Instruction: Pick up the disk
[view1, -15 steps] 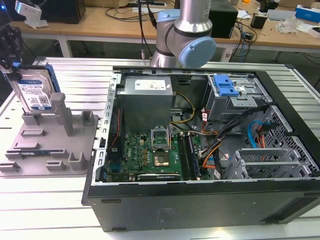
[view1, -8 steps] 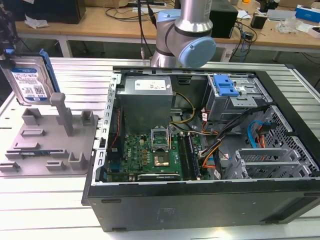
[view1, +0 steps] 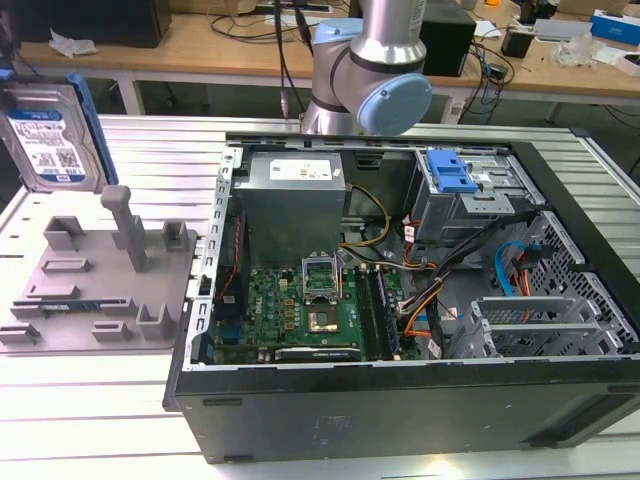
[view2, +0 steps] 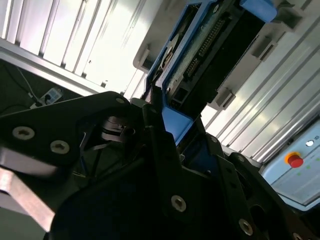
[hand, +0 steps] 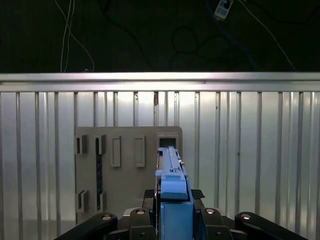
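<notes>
One disk (hand: 172, 200) sits clamped between the gripper (hand: 173, 220) fingers, edge-on, long axis running straight out from the claw. It's lifted clear of the grey fixture (hand: 127, 170), which lies well beyond the claw, no contact w/ it.

Ribbed metal table (view1: 90, 420) is carrying a grey plastic fixture (view1: 100, 290) at frame left and an open computer case (view1: 400, 400) filling centre and right, both sitting directly on it.
</notes>
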